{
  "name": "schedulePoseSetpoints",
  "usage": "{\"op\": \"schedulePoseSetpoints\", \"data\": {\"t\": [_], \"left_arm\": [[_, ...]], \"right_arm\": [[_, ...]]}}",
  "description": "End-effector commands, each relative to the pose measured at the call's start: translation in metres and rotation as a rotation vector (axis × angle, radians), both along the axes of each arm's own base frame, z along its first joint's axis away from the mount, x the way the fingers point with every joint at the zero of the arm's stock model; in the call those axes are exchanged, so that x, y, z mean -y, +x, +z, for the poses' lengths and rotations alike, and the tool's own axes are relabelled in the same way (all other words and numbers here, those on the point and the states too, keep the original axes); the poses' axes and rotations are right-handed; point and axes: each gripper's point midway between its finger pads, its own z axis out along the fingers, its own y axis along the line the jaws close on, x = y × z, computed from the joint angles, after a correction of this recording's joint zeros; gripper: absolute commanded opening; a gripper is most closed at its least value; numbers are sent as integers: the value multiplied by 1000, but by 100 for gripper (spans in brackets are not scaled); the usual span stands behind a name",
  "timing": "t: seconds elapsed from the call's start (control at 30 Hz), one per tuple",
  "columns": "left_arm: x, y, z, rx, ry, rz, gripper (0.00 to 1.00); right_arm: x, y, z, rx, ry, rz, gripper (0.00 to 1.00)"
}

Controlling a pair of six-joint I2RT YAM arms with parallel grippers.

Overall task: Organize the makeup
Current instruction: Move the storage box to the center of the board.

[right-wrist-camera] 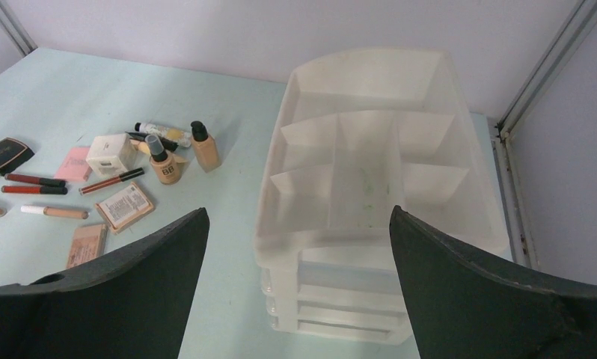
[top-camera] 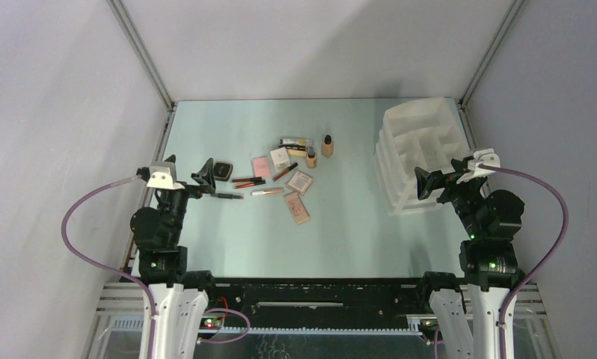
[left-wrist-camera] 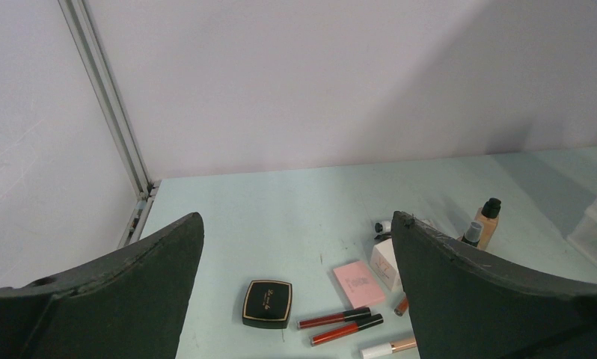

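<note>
The makeup lies in a cluster mid-table: a black square compact (top-camera: 222, 170) (left-wrist-camera: 267, 303), a pink palette (top-camera: 261, 166) (left-wrist-camera: 359, 283), three red tubes (top-camera: 248, 182) (left-wrist-camera: 346, 329), a small white box (top-camera: 280, 157) (right-wrist-camera: 110, 152), two beige black-capped bottles (top-camera: 327, 145) (right-wrist-camera: 204, 146), and beige palettes (top-camera: 299, 182) (right-wrist-camera: 126, 206). My left gripper (top-camera: 207, 173) (left-wrist-camera: 295, 299) is open and empty, just left of the compact. My right gripper (top-camera: 438, 179) (right-wrist-camera: 295, 299) is open and empty, at the organizer's near side.
A large white drawer organizer (top-camera: 423, 149) (right-wrist-camera: 370, 179) stands at the right, its top compartments empty. Grey walls with metal corner rails (top-camera: 142, 56) enclose the teal table (top-camera: 340, 232).
</note>
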Motion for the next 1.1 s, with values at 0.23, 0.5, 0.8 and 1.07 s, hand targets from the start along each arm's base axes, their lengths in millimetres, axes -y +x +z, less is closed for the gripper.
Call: {"op": "schedulePoseSetpoints", "data": {"t": [0.23, 0.5, 0.8, 1.07], "left_arm": [[0, 2, -3, 12, 2, -4, 100], [1, 2, -3, 10, -3, -9, 100], [3, 2, -3, 9, -5, -24, 100], [3, 2, -4, 9, -6, -23, 100]], "right_arm": [[6, -4, 8, 37, -32, -19, 100], [51, 2, 8, -72, -62, -267, 100], [75, 2, -7, -171, 16, -424, 100], [72, 5, -29, -270, 118, -428, 100]]}}
